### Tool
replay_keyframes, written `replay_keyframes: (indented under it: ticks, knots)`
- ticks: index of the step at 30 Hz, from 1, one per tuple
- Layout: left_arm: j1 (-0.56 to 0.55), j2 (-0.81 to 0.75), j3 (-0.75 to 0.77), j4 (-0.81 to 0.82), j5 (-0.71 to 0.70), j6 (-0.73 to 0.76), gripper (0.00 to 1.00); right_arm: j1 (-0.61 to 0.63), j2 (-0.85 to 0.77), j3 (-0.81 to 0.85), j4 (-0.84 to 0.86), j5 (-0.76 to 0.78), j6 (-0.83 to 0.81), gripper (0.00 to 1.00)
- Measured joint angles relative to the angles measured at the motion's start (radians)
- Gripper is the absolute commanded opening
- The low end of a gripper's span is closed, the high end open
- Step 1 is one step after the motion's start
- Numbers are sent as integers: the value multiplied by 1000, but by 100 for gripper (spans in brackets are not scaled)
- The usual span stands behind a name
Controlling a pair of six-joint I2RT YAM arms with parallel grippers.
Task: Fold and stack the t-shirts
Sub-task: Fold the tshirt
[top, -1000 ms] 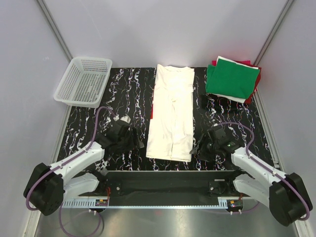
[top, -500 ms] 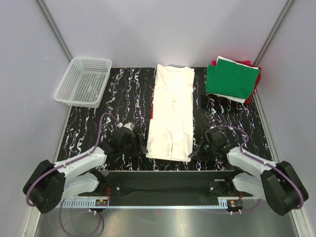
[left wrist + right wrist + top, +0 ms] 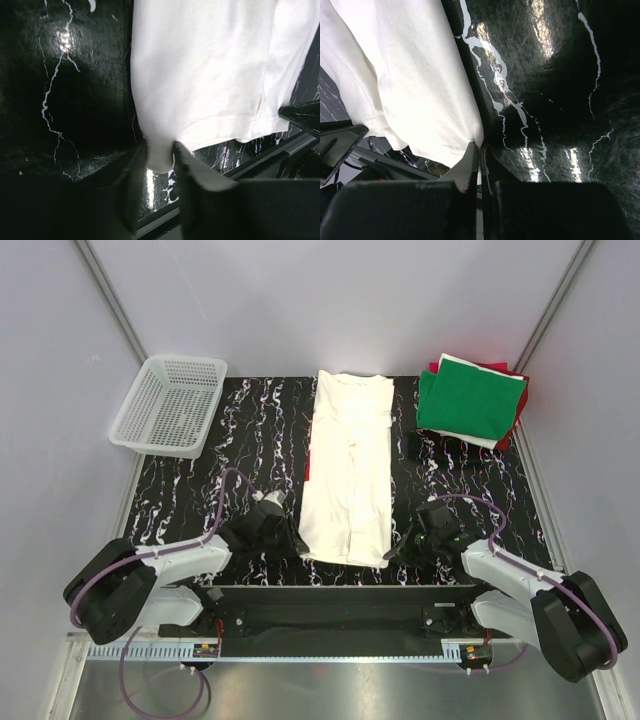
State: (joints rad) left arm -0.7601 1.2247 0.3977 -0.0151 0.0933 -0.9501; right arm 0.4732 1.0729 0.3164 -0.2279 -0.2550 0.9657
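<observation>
I see the cream-white t-shirt [image 3: 348,475] folded into a long strip mid-table [image 3: 170,500], running twelve to six. At its seven o'clock corner my left gripper [image 3: 159,150] is half-narrowed, with hem filling the gap. At five o'clock my right gripper [image 3: 480,150] pinches the hem tight.

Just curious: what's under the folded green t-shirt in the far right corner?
A white fabric layer and red fabric peek out from under the folded green t-shirt; how many garments is hidden.
</observation>
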Motion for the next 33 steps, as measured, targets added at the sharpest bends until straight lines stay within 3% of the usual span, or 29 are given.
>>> replay_keyframes:
  ticks: [2, 9, 20, 25, 33]
  knots:
    - [-5, 27, 0, 12, -3, -5, 0, 0, -2, 0, -1, 1, -1, 0]
    - [-66, 22, 2, 0, -43, -61, 0, 0, -43, 0, -51, 3, -7, 0]
    - [-385, -246, 32, -378, -230, -331, 0, 3, -460, 5, -389, -8, 8, 0]
    - [-470, -232, 170, -534, -291, -387, 0, 4, -537, 32, -504, -34, 24, 0]
    - [-463, -169, 408, -716, -376, -365, 6, 5, -470, 264, -591, -31, 3, 0]
